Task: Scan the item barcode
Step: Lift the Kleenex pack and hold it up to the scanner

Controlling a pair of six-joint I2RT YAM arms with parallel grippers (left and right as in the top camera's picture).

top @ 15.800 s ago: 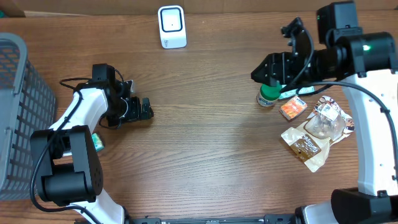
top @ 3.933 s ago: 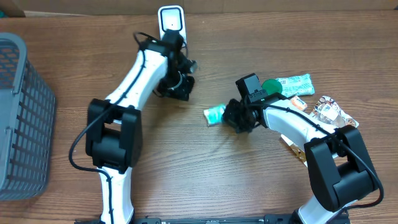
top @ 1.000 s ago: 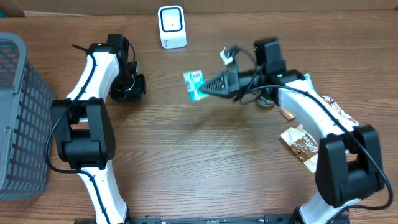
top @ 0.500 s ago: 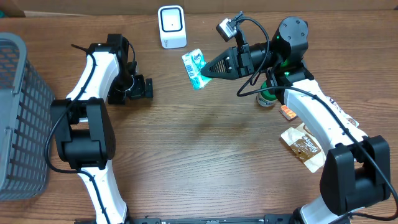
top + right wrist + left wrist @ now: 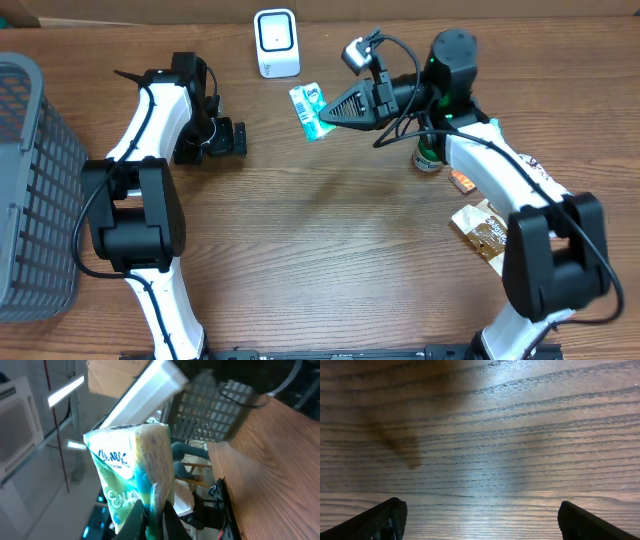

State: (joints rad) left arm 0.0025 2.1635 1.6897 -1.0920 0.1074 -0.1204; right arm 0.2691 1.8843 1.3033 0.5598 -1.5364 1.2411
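Held item: one green-and-white soft packet (image 5: 309, 108), lifted above the counter (image 5: 330, 270), near the scanner, to its right and a little toward the front.
Print on packet: blue lettering over green panels on the packet's face in the right wrist view, too blurred to read.
Right tool (image 5: 322, 111): closed tight on the packet's lower seam, with the packet standing up from the fingertips.
Left tool (image 5: 230, 140): jaws spread to their widest and holding nothing; its wrist view shows only wood grain below.
Scanner: one white barcode scanner (image 5: 277, 43), upright at the counter's back edge, its window facing up.
Other goods: one green-capped bottle (image 5: 427, 158), one orange packet (image 5: 462, 181) and one brown-and-cream snack bag (image 5: 488, 233), grouped on the right and partly covered by the right arm.
Basket: one grey basket (image 5: 30, 170) at the left edge.
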